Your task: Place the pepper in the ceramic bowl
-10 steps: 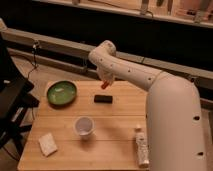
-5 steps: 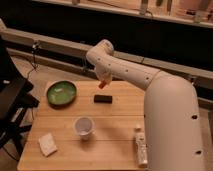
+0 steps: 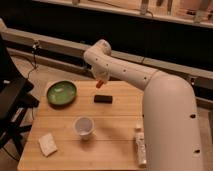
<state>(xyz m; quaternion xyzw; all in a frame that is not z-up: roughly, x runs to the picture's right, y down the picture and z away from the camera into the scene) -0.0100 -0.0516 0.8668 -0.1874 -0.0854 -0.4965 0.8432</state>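
Hanging above the far edge of the pale wooden table (image 3: 117,127), the gripper (image 3: 101,80) is closed on one slender, tapered orange-red pepper (image 3: 100,83), held in the air just above one flat black rectangular block (image 3: 103,99). One round, glossy green ceramic bowl (image 3: 61,93) sits to the left, well apart. One small white cup (image 3: 84,127) stands at centre; one white square pad (image 3: 47,144) lies front-left.

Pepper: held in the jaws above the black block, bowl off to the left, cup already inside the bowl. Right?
Not quite. The camera view shows the white cup standing on the table, apart from the green bowl, not in it. The rest holds: the gripper holds the pepper above the black block, bowl to the left.
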